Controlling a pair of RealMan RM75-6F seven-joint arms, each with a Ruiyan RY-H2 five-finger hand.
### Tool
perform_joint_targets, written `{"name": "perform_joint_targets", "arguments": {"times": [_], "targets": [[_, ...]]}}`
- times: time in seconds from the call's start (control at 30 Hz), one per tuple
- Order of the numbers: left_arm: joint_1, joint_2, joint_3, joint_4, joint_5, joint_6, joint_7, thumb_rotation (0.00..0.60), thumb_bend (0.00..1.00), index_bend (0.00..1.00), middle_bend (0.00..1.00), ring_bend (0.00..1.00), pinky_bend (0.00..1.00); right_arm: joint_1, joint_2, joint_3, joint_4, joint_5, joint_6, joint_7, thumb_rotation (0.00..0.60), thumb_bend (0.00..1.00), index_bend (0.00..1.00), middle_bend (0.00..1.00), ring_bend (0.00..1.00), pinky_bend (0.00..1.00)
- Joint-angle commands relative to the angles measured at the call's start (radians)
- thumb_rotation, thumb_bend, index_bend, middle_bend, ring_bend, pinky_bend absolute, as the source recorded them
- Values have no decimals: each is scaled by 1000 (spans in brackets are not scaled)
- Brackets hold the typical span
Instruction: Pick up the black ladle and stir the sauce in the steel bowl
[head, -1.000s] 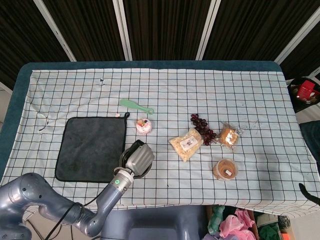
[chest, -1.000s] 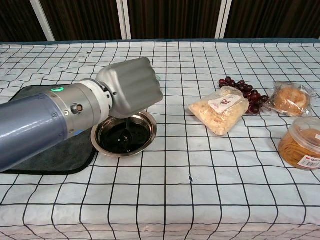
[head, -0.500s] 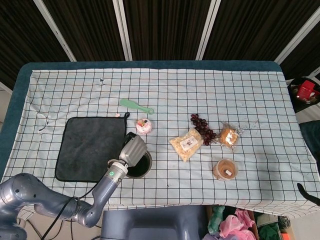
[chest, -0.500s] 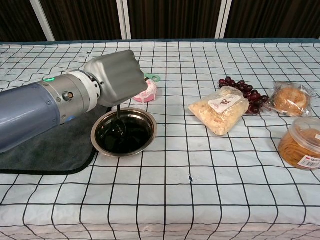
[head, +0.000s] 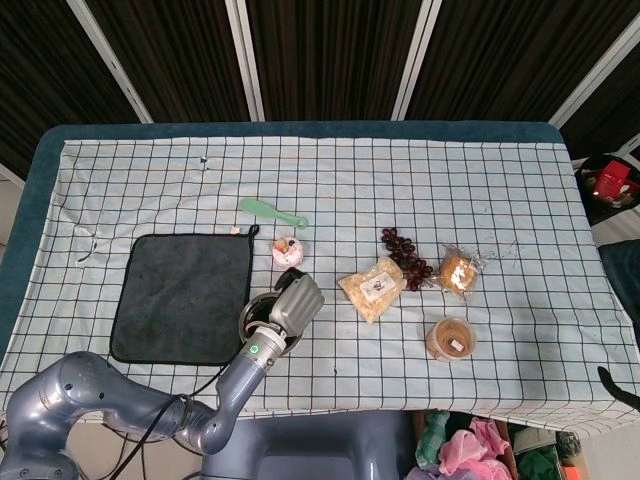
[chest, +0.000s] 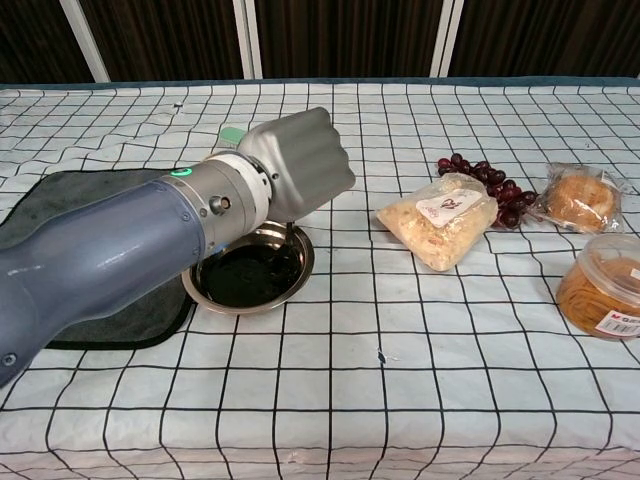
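The steel bowl (chest: 236, 306) of dark sauce (chest: 245, 280) sits at the right edge of a dark mat; in the head view only part of the bowl (head: 254, 313) shows beside my arm. My left hand (chest: 300, 172) is a closed fist over the bowl's right rim, gripping the black ladle. Its thin handle (chest: 288, 233) drops from the fist into the sauce, and the scoop end is hidden in the liquid. From the head view, my left hand (head: 297, 299) covers the bowl's right side, with its own black finger poking out above it. Only a black fingertip of my right hand is in sight, at the right edge of the head view.
A dark grey mat (head: 180, 295) lies left of the bowl. Behind it are a pink doughnut (head: 287, 251) and a green spatula (head: 270, 212). To the right lie a snack bag (chest: 440, 218), grapes (chest: 490, 182), wrapped bread (chest: 580, 198) and a plastic tub (chest: 603, 285).
My left hand swung from just left of the bowl's middle to its right side, carrying the ladle through the sauce. A second ago it hung over the bowl's middle.
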Motion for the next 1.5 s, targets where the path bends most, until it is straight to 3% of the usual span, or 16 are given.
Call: {"name": "perform_joint_targets", "arguments": {"times": [0.03,0.43,0.63,1.17,1.4,1.5], "targets": [[4,0,13,-26,18,11,10,600,513,725,927,933,856,1,0,0,0,-2,0,0,600,223,56,7,77,216],[63,99,105,-159,88,49,-15,600,512,730,929,935,860,3,-4,-2,-4,-4,-2,-15,600,223,57,7,77,216],[94,154,126,-167,85,52,-38,600,513,730,929,935,860,5,-6,-3,-6,-1,-7,-23,600,224,56,7,77,216],[56,71,12,-18,30,-21,-21,600,512,729,929,935,860,6,-7,-2,-6,-1,-5,-23,600,224,56,7,77,216],[26,17,-18,-27,70,-23,-4,600,512,730,928,935,860,5,-5,-2,-3,-4,-3,-15,600,225,56,7,77,216],[32,26,5,-79,95,-5,8,600,513,731,929,935,860,4,-4,-3,-4,-6,0,-13,600,226,56,7,77,216]]}}
